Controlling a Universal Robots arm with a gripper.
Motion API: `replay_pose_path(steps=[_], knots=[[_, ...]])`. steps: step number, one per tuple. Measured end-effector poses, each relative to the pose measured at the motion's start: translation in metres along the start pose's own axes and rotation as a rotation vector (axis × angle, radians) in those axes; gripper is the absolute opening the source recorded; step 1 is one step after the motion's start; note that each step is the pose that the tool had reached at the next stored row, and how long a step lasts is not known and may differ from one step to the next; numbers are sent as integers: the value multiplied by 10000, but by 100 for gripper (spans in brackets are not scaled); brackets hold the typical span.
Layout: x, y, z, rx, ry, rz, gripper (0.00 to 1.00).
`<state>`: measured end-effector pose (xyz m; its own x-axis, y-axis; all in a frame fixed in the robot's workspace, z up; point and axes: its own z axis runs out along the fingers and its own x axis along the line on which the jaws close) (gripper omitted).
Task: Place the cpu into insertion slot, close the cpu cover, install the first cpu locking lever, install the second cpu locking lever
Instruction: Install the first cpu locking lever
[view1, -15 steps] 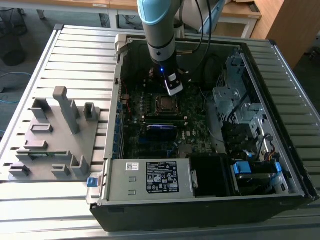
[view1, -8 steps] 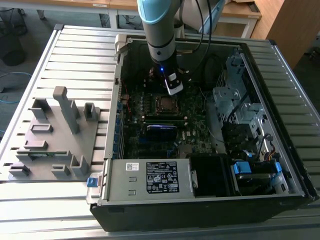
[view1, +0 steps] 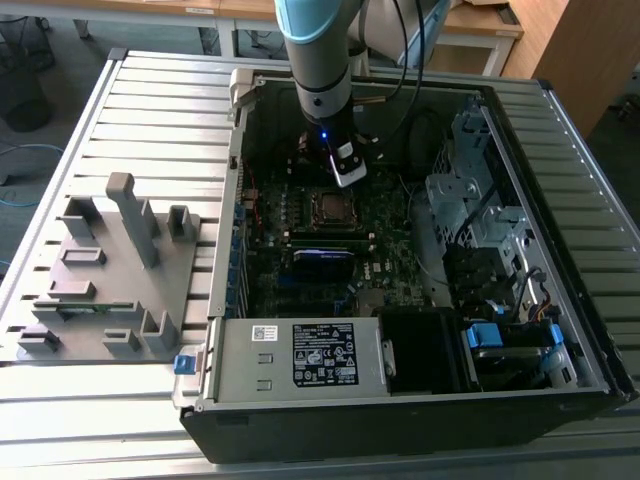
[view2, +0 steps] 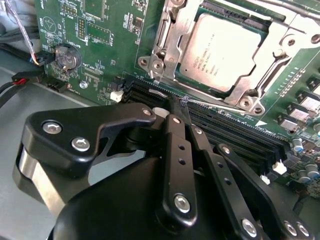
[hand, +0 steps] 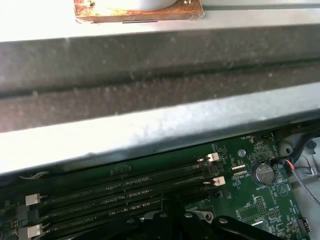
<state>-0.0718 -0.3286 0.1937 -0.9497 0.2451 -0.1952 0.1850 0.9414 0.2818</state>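
**Tool down by the socket, fingers pressed together**

Open computer case (view1: 560, 330) lying on a slatted worktop (view1: 150, 110), motherboard (view1: 330, 250) facing up. Grey fixture tray (view1: 100, 290) with upright pegs beside the case, toward the exterior view's left.

Arm reaching down into the far half of the case, with the tool (view1: 347, 182) just beyond the socket's far right corner as the exterior view shows it. In the second wrist view, tool (view2: 176, 104) with its black fingers (view2: 176, 145) drawn tight together into a narrow tip, nothing gripped between them. Tip sitting over the black memory slots (view2: 235, 130) right beside the socket; cannot tell whether actually touching a thin silver lever wire (view2: 220, 106) running along that edge.

Cpu (view2: 225, 50) already seated in the insertion slot (view1: 331, 207), dull silver top facing up. Cpu cover (view2: 172, 42) lying flat around it, the chip showing through the square window, screws at the frame's corners.

Round coin battery (view2: 66, 56) on the green board, well apart from the socket. In the first wrist view, same battery (hand: 263, 173) near the ends of the memory slots (hand: 120, 192), and the case's grey metal wall (hand: 160, 120) above them.
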Motion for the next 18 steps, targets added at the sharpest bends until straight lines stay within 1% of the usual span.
replay_pose_path(steps=[8, 13, 18], knots=[[19, 3, 4, -25, -81, -18, 10], [20, 1, 7, -30, -92, -19, 10], [23, -7, 24, -23, -92, -22, 10]])
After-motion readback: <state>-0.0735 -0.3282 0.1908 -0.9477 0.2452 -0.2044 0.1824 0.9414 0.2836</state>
